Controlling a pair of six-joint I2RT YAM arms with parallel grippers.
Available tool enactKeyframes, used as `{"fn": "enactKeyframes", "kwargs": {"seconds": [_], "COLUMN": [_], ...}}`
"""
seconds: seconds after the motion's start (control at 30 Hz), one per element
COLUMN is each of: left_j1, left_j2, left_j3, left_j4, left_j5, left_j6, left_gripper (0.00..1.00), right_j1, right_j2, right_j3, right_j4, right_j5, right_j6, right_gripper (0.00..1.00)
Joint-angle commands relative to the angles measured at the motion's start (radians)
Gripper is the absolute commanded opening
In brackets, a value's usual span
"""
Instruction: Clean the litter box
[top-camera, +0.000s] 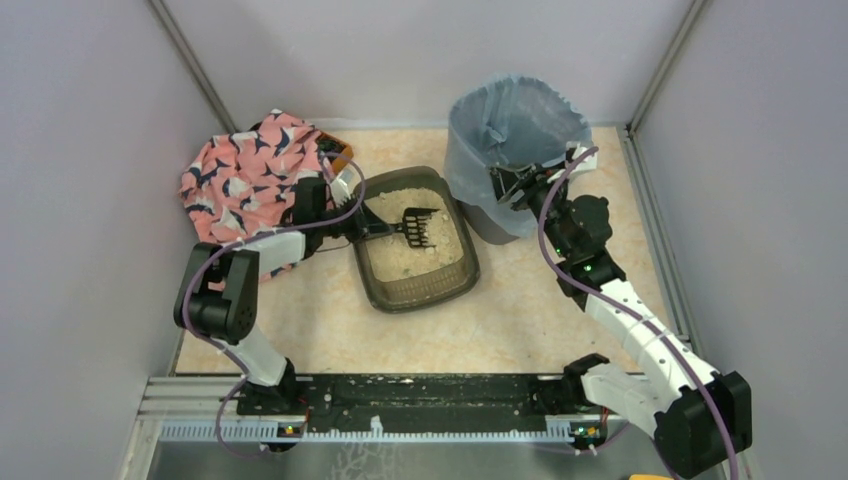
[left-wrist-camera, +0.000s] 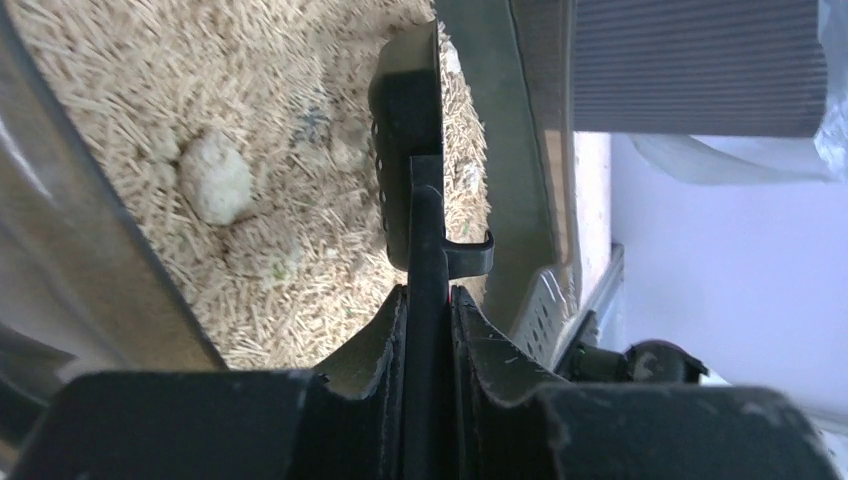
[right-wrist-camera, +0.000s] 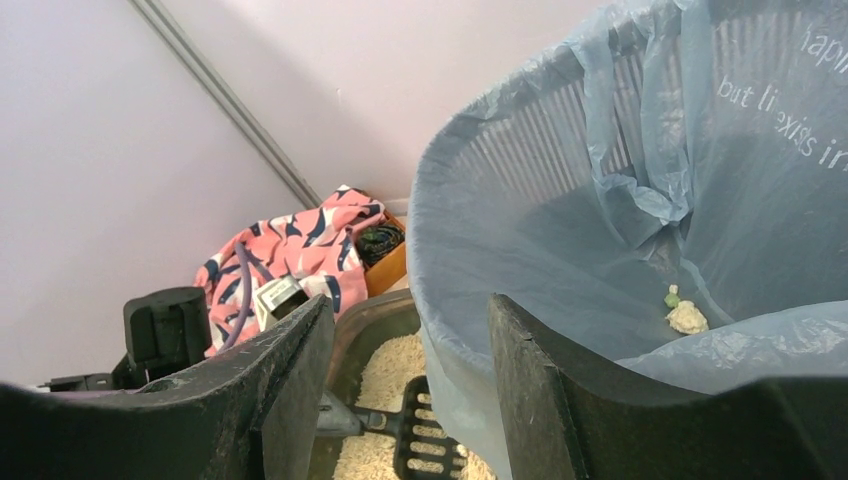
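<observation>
While the left gripper (top-camera: 368, 222) stays out of the litter, clamped on the handle of a black scoop (top-camera: 420, 228) over the litter box (top-camera: 420, 296) at mid-counter (top-camera: 520, 315), the right gripper (top-camera: 510, 188) sits jaws apart astride the bin's (top-camera: 500, 110) near rim, just right of the box. A patterned cloth (top-camera: 250, 165) lies far left.

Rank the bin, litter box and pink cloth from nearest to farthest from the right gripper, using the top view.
1. Bin: back right, with the right gripper at its rim.
2. Litter box: centre, left of the bin.
3. Pink cloth: back left corner.
</observation>
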Motion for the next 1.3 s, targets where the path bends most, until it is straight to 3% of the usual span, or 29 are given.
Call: {"fn": "enactKeyframes", "kwargs": {"seconds": [0.0,0.5,0.67,0.8,0.9,1.03,1.17,1.27], "left_j1": [0.008,0.186,0.225,0.205,0.258,0.209,0.257,0.158], "left_j2": [0.006,-0.21,-0.267,-0.233,-0.235,-0.215,-0.228,-0.198], "left_j3": [-0.082,-0.193,-0.255,-0.239,-0.266,-0.268,-0.279,-0.265], "left_j4": [0.144,0.125,0.299,0.33,0.371,0.397,0.373,0.434], "left_j5": [0.134,0.075,0.141,0.151,0.159,0.176,0.15,0.177], "left_j6": [-0.094,-0.159,-0.287,-0.312,-0.324,-0.341,-0.321,-0.361], "left_gripper": [0.0,0.0,0.0,0.0,0.0,0.0,0.0,0.0], "right_j1": [-0.012,-0.012,-0.012,-0.012,-0.012,-0.012,-0.012,-0.012], "right_j2": [0.036,0.054,0.066,0.071,0.083,0.093,0.099,0.11], "right_j3": [-0.023,-0.018,-0.018,-0.022,-0.015,-0.019,-0.018,-0.022], "right_j4": [-0.087,-0.082,-0.069,-0.059,-0.061,-0.05,-0.044,-0.037], "right_j5": [-0.018,-0.031,-0.047,-0.045,-0.056,-0.06,-0.073,-0.065], "right_j6": [0.008,0.014,0.026,0.027,0.035,0.036,0.047,0.045], "right_gripper": [0.59,0.59,0.59,0.59,0.58,0.59,0.58,0.58]}}
